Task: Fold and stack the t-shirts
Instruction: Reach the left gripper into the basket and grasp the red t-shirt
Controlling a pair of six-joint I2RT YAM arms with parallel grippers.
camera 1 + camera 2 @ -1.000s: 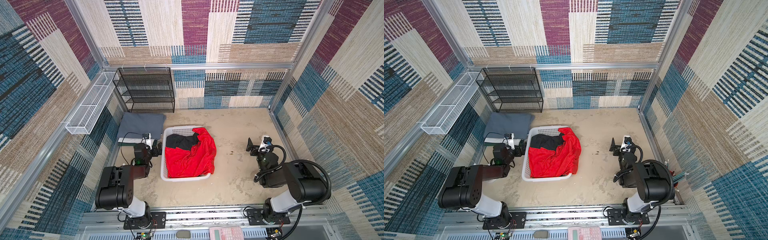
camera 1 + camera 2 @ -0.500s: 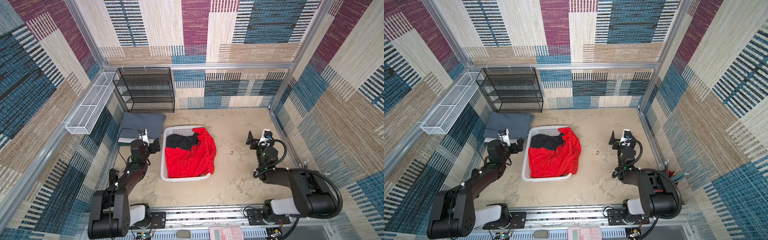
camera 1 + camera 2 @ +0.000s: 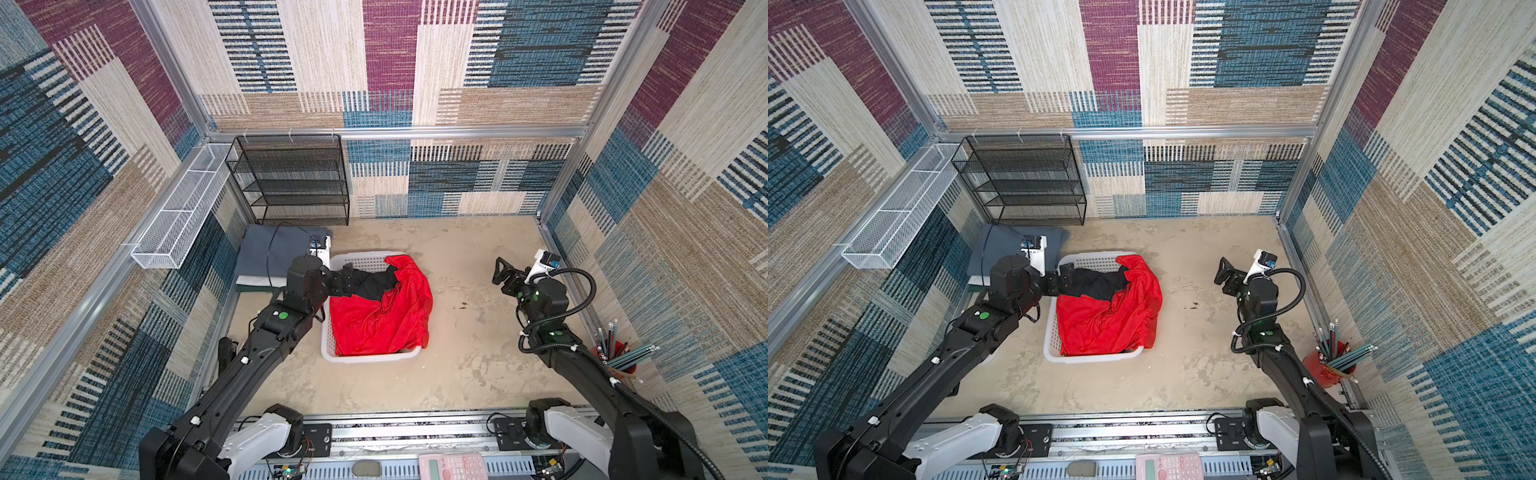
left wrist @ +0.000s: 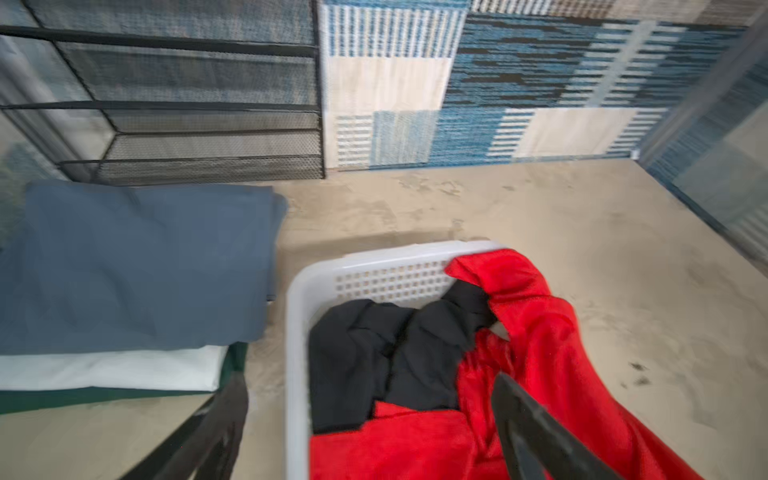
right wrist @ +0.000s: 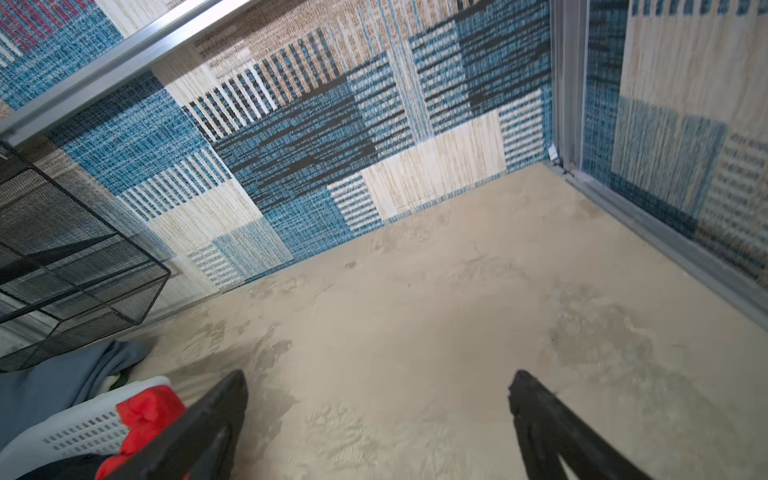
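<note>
Spotter: Fingers of your left gripper (image 4: 368, 380) stand wide apart and hold nothing. One appears to hang outside the wall of the white basket (image 4: 297, 332), its partner over the red t-shirt (image 4: 540, 332). The black t-shirt (image 4: 386, 353) lies beneath the gap.

Lead: That spread suits a downward pinch on loose cloth, I judge. Straddling the wall, though, you risk catching plastic, so shift toward the black one first.

Spotter: Your right gripper (image 5: 378, 374) is equally wide and empty, bare table (image 5: 415, 311) beneath it, well apart from the basket.

Lead: Probably it waits where a shirt gets spread. Beside your left gripper, away from the basket, the grey t-shirt (image 4: 137, 266), white t-shirt (image 4: 108, 368) and dark green t-shirt (image 4: 83, 397) lie folded in one stack, so two seem left.
</note>
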